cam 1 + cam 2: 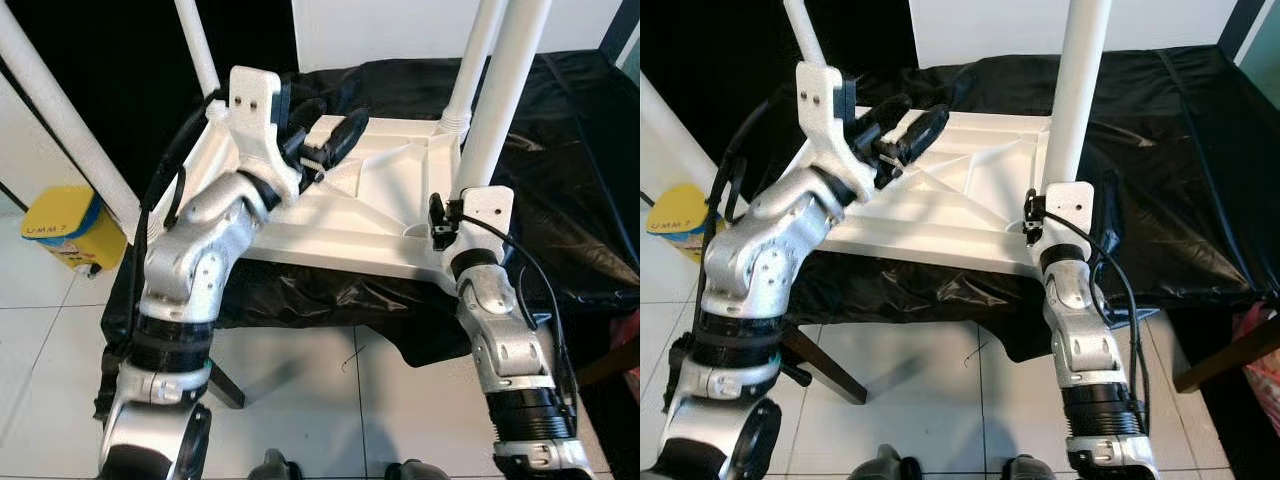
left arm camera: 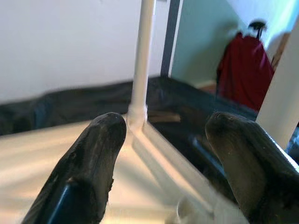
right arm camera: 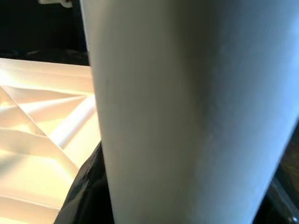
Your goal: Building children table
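Head pair looks down, wrists in close.
Both eyes share the upturned white table [image 1: 380, 215]; the left wrist peers along its fingers [image 2: 88, 163], and the right wrist sits hard against a leg [image 3: 187, 112].

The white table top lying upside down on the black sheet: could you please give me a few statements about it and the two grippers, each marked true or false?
1. The table top lies with its ribbed underside up. True.
2. The right gripper is closed around a white leg at the table's near corner. True.
3. The left gripper grips a leg. False: its fingers are open and hold nothing, over the underside.
4. The table rests on bare tiles. False: it rests on a black sheet.
5. A yellow container stands on the floor to the robot's left. True.
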